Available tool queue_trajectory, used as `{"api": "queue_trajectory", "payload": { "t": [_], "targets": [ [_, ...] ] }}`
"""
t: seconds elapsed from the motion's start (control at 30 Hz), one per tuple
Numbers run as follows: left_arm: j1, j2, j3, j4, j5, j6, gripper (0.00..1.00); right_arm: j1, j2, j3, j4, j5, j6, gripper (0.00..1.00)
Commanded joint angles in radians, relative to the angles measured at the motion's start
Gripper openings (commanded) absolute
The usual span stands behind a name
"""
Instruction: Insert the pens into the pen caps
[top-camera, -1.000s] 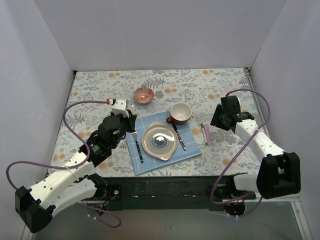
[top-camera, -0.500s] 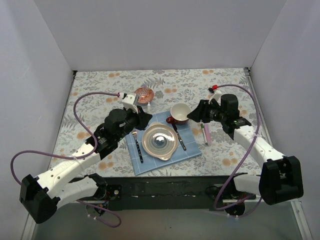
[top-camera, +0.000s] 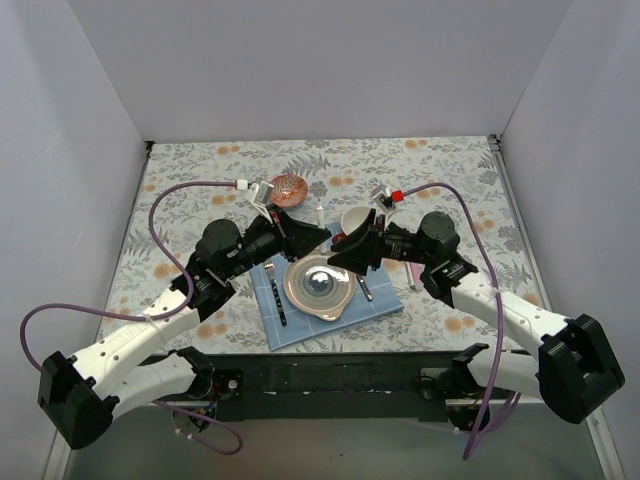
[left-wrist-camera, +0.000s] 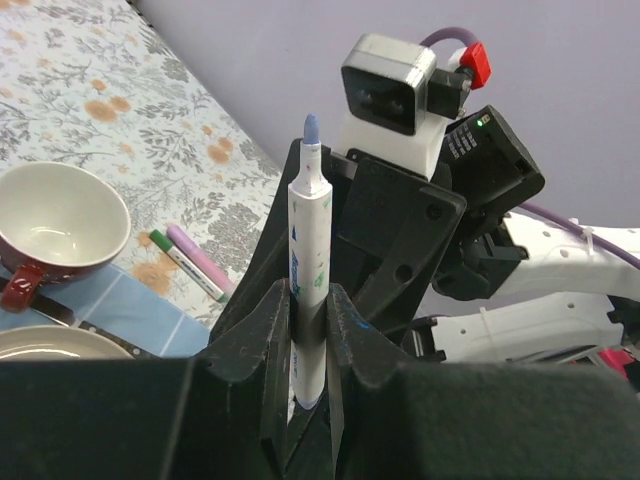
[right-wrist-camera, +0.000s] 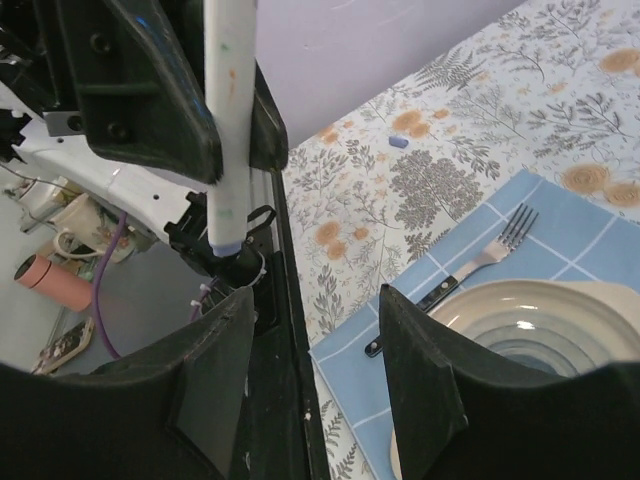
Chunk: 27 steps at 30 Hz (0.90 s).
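With the left gripper (left-wrist-camera: 308, 300) clenched on the white pen (left-wrist-camera: 304, 215) and the right gripper (right-wrist-camera: 315, 365) gaping empty just beside it, a misjudged approach could knock the pen askew

Left gripper (left-wrist-camera: 308, 310) clamps the white pen (left-wrist-camera: 306, 225) upright — purple tip pointing up.

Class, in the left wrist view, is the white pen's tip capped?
No, the white pen clamped between the left fingers shows a bare purple tip.
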Motion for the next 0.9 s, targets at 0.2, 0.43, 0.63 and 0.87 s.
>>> {"api": "queue_trajectory", "payload": {
  "t": [0.2,0.43,0.63,0.87],
  "targets": [
    [0.001,-0.058,-0.036,0.031,0.069,-0.047,0.00,0.110,0.042,0.118,0.144,0.027,0.055,0.59],
    [0.001,-0.066,-0.057,0.029,0.070,-0.039,0.00,0.156,0.059,0.123,0.165,0.105,0.086,0.55],
    [0.001,-0.061,-0.062,0.034,0.095,-0.031,0.07,0.156,0.033,0.097,0.124,0.200,0.064,0.01],
    [0.001,-0.021,0.033,-0.018,0.084,0.012,0.40,0.158,0.036,0.072,0.083,0.142,0.061,0.01]
  ]
}}
